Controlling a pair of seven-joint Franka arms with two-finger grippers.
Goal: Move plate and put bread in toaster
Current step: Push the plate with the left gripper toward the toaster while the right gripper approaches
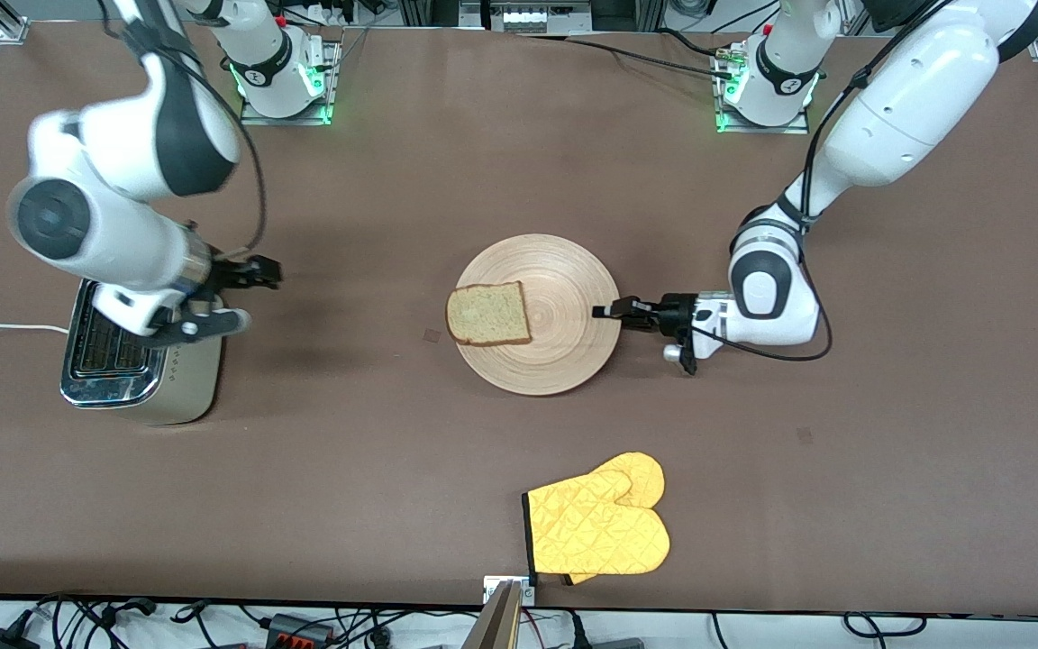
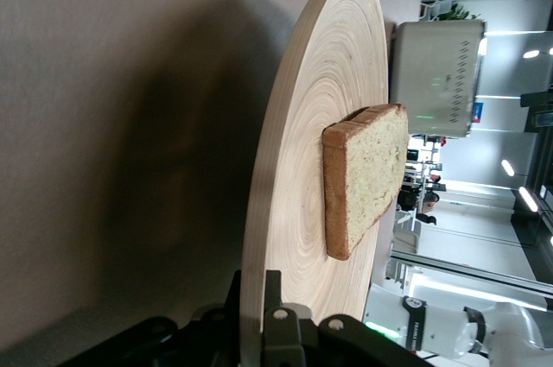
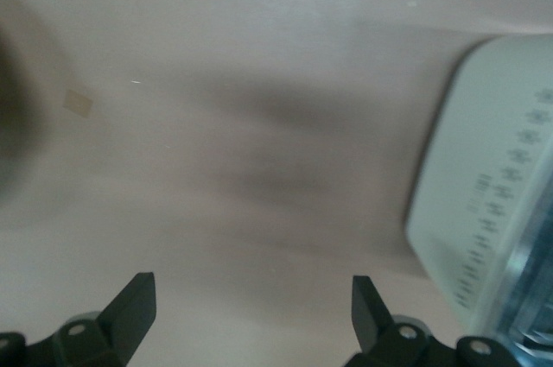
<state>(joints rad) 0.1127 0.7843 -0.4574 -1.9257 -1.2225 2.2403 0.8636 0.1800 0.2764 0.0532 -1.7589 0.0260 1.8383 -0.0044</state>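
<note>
My left gripper (image 1: 607, 311) is down at table level, its fingers pinched on the rim of the plate (image 1: 564, 361) at the edge toward my left arm's end of the table — in the left wrist view the rim (image 2: 259, 237) runs straight into my clamp. The bread (image 1: 488, 314) lies flat on the plate, across the wood from my left gripper and overhanging the rim toward my right arm's end of the table. My right gripper (image 1: 244, 293) hangs in the air just beside the toaster (image 1: 136, 361), its fingers (image 3: 130, 306) spread wide with bare table between them — the toaster's patterned side (image 3: 492, 211) sits close by that gripper
</note>
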